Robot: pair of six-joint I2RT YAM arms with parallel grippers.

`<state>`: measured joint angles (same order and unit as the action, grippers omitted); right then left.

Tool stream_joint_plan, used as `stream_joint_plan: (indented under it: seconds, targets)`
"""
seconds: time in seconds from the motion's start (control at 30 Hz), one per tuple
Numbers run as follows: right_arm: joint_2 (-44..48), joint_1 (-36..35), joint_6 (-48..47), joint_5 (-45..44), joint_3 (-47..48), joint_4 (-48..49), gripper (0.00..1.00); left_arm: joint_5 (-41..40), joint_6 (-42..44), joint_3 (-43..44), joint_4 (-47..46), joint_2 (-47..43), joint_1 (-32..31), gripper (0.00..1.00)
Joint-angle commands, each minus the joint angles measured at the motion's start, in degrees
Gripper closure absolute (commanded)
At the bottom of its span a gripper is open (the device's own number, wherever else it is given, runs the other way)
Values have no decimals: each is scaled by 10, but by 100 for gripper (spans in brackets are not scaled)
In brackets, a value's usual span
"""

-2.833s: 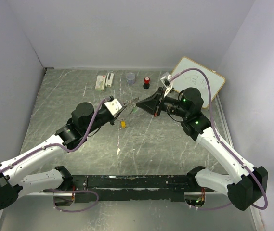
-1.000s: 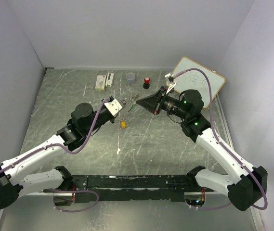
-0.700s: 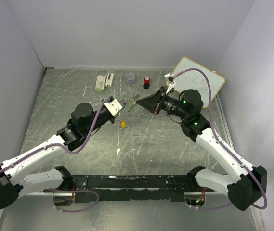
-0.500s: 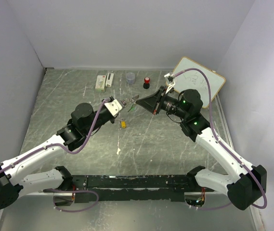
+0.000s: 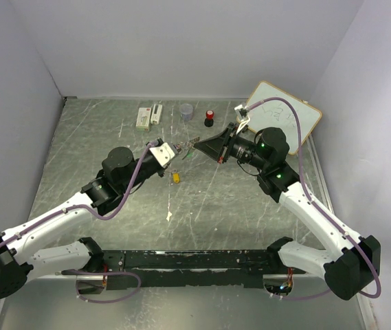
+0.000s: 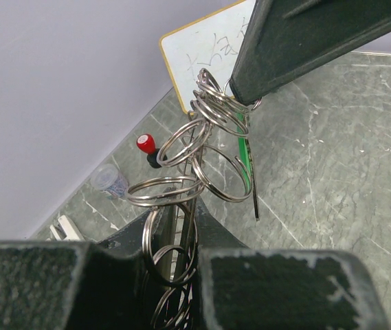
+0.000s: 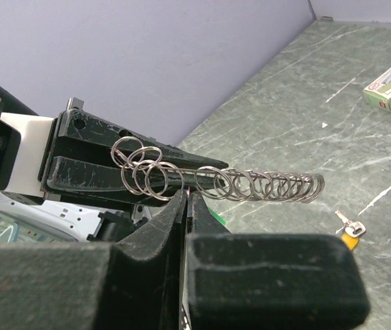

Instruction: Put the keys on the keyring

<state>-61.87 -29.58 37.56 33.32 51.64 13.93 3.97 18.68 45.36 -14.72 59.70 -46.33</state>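
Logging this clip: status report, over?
Left pincer shut on keyring. Right pincer shut at its far end, green key hanging there, threading unclear. Yellow key loose on table. No obstruction seen.

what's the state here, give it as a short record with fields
left gripper: shut on keyring, holding it up off the table
right gripper: shut, tip at the keyring's other end
green key: hangs just under the right gripper's tip, beside the rings; held or threaded, cannot tell
yellow key: lying on the table, apart from both grippers
task: yellow key not yet on the keyring
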Motion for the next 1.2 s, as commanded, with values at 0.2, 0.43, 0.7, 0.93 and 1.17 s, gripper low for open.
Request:
stream_joint_plan:
  seconds: [0.2,0.43,0.7,0.93,1.17]
  targets:
    - [-1,-1,7,-11,9,5,100,21,10,10,-24,-4,3,93]
    - [0,-1,8,-16,9,2,100,23,13,9,-23,-6,3,93]
    - [-1,-1,8,-18,7,0,100,26,13,7,-26,-8,3,93]
    - [-1,-1,8,-21,7,-3,100,27,14,8,-27,-9,3,93]
    - [-1,0,7,-24,5,-6,100,28,14,8,-28,-10,3,93]
